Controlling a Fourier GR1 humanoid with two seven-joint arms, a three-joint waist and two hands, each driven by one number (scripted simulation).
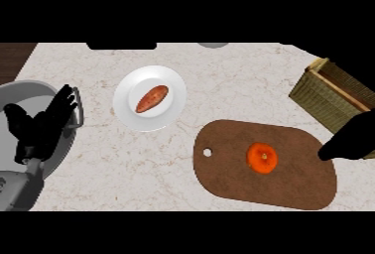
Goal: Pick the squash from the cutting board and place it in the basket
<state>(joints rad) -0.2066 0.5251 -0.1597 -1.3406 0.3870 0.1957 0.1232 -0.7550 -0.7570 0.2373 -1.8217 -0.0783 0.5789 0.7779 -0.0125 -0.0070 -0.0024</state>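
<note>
At cutting board's (293, 188) right edge, right hand (350, 141), state unclear, squash (262, 158) apart mid-board.

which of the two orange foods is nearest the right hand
The round squash on the brown cutting board, just left of the right hand. The long reddish one lies on the white plate, much farther off.
</note>
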